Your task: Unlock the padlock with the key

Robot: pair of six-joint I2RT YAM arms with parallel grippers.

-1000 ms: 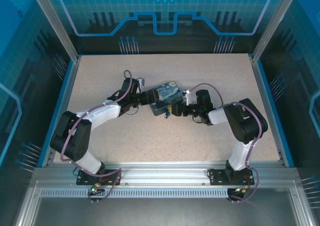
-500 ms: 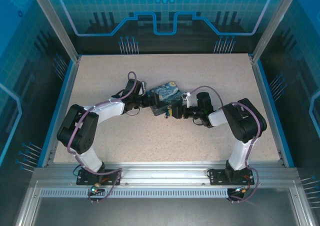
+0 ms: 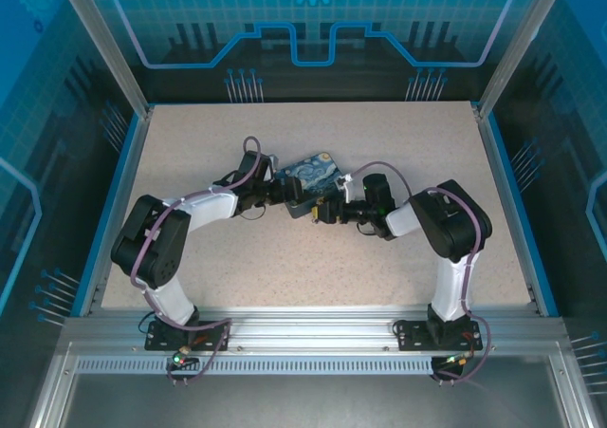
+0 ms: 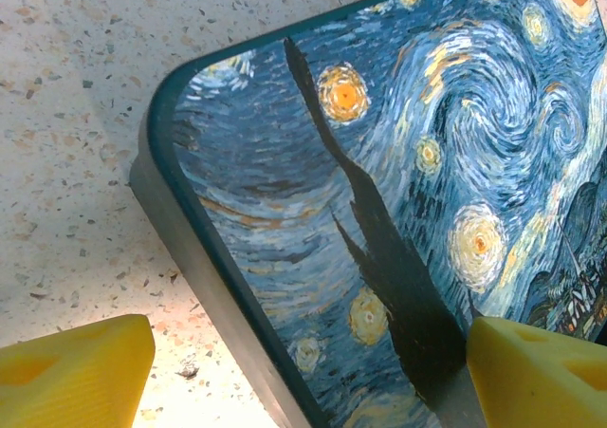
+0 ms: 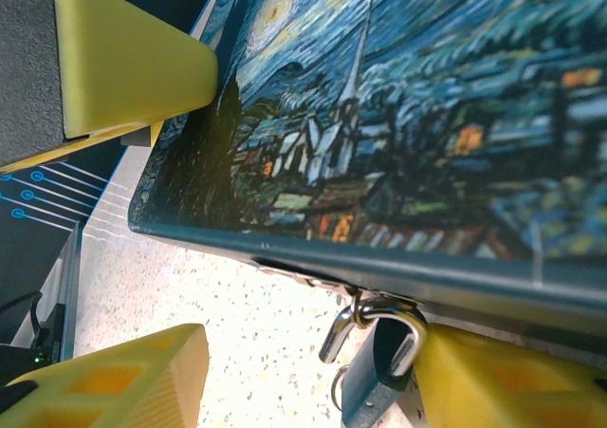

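The padlock (image 5: 377, 357) hangs by its shackle from a clasp on the side wall of the painted tin (image 3: 308, 176), just under the lid's edge. The right gripper (image 5: 313, 352) has its jaws apart with the padlock between them, the shackle right up against one yellow pad (the other pad stands clear). At the tin's opposite corner the left gripper (image 4: 311, 338) is also spread wide. One of its fingers is over the lid and the other is beside the wall, above the speckled table (image 3: 190, 143).
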